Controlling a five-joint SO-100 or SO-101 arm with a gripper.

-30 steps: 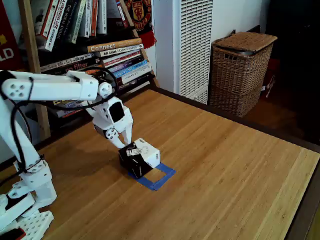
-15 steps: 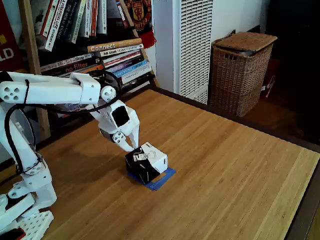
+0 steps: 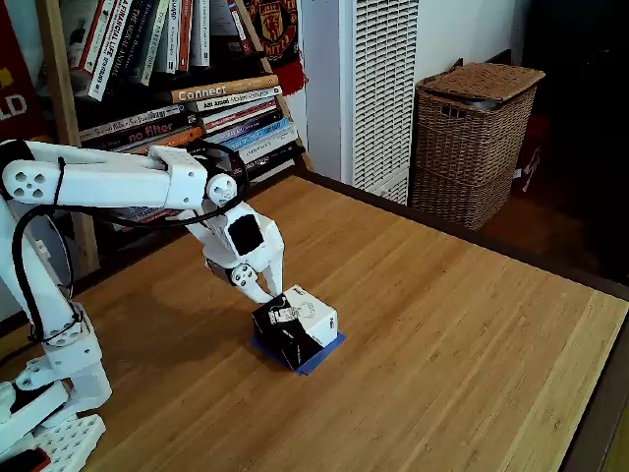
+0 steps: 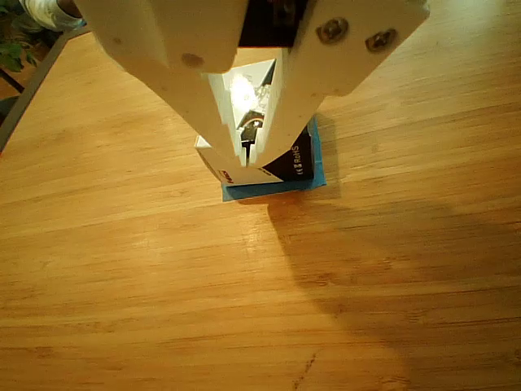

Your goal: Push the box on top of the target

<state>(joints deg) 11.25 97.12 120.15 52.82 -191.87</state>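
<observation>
The small black box (image 3: 297, 327) with its white face up sits on the blue tape target (image 3: 322, 352); only the target's front corner and edge show from under it. My white gripper (image 3: 267, 291) is shut, and its tips rest against the box's upper left edge in the fixed view. In the other view the closed fingers (image 4: 281, 106) point down over the box (image 4: 286, 164), and the target (image 4: 269, 190) shows as a blue strip along the box's near and right sides.
A large wicker basket (image 3: 473, 138) stands past the table's far edge, beside a white louvred unit (image 3: 379, 88). A bookshelf (image 3: 187, 98) is behind the arm. Open wooden tabletop (image 3: 462, 344) stretches to the right of the box.
The gripper has moved right and toward the front of the table, sliding the box along. The box now covers far more of the blue tape square than before.
</observation>
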